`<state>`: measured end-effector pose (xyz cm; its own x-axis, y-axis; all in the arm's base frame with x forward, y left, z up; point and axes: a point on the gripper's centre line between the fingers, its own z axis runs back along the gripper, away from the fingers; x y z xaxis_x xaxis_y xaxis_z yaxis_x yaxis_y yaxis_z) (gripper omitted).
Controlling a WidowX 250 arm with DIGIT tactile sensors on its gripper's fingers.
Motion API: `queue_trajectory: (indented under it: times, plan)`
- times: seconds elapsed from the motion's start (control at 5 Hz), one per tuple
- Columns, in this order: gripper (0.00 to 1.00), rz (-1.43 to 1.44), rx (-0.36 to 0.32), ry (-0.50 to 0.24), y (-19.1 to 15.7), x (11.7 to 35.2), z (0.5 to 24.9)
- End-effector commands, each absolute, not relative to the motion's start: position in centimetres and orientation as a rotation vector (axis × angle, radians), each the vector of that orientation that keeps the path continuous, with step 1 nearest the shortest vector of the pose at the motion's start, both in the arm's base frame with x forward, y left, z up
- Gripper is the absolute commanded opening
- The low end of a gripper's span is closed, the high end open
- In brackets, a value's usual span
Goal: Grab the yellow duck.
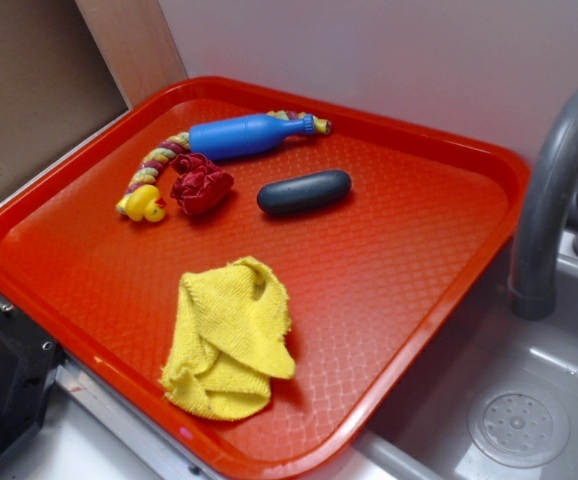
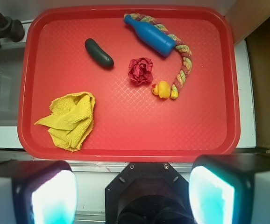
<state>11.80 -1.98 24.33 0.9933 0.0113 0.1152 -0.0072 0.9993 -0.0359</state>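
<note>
Wide-open tool point(image 2: 132, 191) should descend squarely over the yellow duck point(image 2: 162, 89), avoiding the touching rope point(image 2: 181, 74) and nearby red ball point(image 2: 140, 70)

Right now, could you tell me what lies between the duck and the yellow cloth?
Only bare tray; both views show nothing between the duck and the cloth.
</note>
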Motion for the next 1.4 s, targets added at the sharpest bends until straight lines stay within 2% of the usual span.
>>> queue_trajectory:
  times: [0.0, 0.2, 0.4, 0.6, 0.8, 1.0, 1.2]
  plan:
    - [1.0, 0.009, -0.035, -0.116, -2.0, 11.8, 24.3]
    - [1.0, -0.003, -0.062, -0.123, -0.3, 15.0, 21.2]
    - [1.0, 0.024, -0.032, -0.131, 0.8, 17.1, 18.9]
    - [1.0, 0.059, 0.003, -0.134, 1.6, 18.4, 17.3]
    - [1.0, 0.082, 0.055, -0.107, 3.0, 19.8, 14.4]
    - [1.0, 0.069, 0.117, -0.097, 3.1, 20.7, 12.4]
    - [1.0, 0.065, 0.145, -0.074, 3.0, 20.9, 10.6]
